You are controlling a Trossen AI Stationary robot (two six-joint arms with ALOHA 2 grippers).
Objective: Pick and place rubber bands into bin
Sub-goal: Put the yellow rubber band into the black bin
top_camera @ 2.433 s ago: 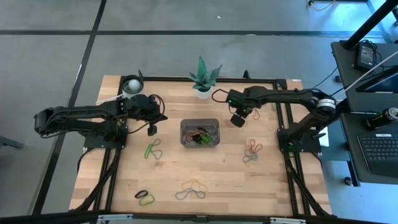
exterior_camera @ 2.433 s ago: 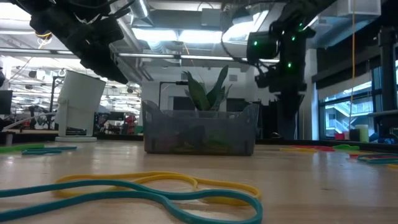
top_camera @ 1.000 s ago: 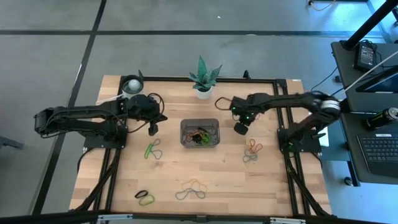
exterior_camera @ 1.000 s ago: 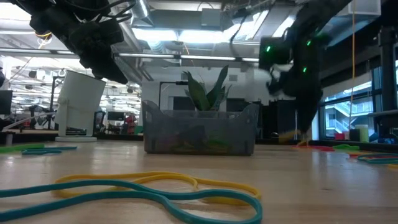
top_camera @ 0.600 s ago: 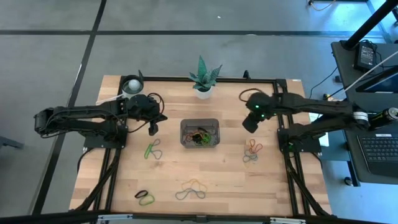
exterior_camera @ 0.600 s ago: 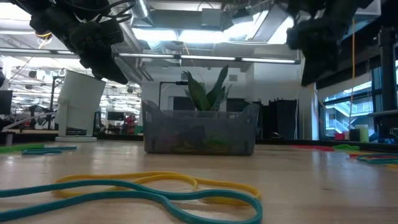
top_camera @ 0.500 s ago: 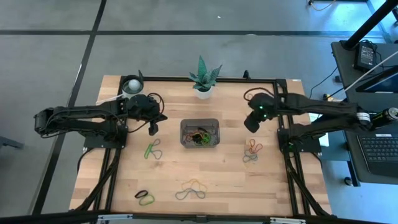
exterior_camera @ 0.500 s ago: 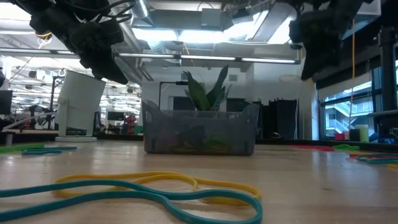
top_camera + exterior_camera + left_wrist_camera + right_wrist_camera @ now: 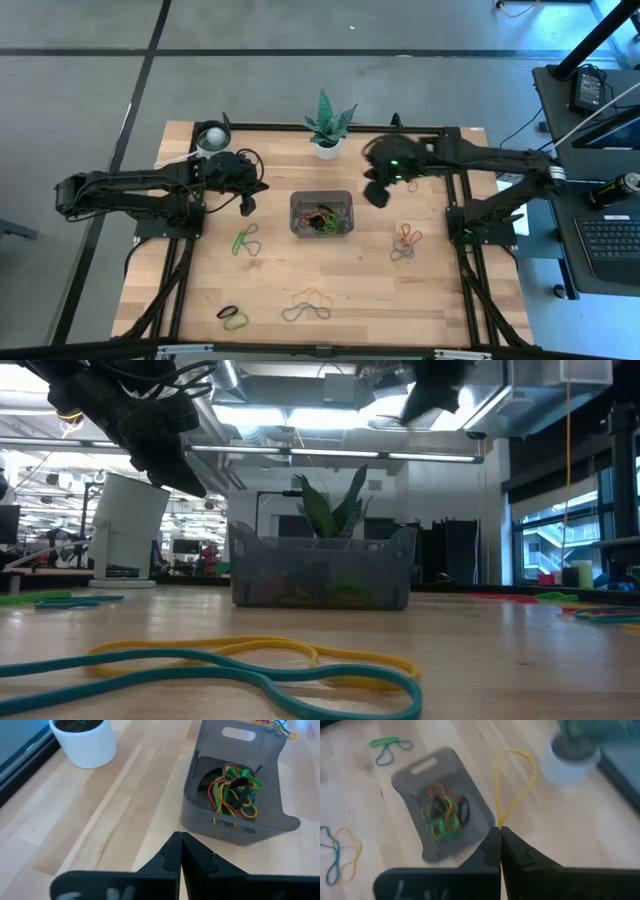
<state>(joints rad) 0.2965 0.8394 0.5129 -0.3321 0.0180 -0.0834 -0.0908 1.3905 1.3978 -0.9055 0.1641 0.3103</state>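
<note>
1. Right gripper (image 9: 500, 832): jaws pinched together on a yellow rubber band (image 9: 514, 780), the loop sticking out past the tips; gripper raised off the counter (image 9: 300, 265), just right of the bin (image 9: 321, 214).
2. Left gripper (image 9: 180, 840): jaws together, nothing between them; hangs left of the bin.
3. Bin sits mid-counter, toward the far edge, holding a tangle of green, red, yellow and black bands (image 9: 232, 790).
4. Loose bands on the counter: one group near the right edge (image 9: 405, 243), green ones left of the bin (image 9: 246, 240), more along the near edge (image 9: 306, 306).
5. Potted plant (image 9: 326, 128) at the far edge.
</note>
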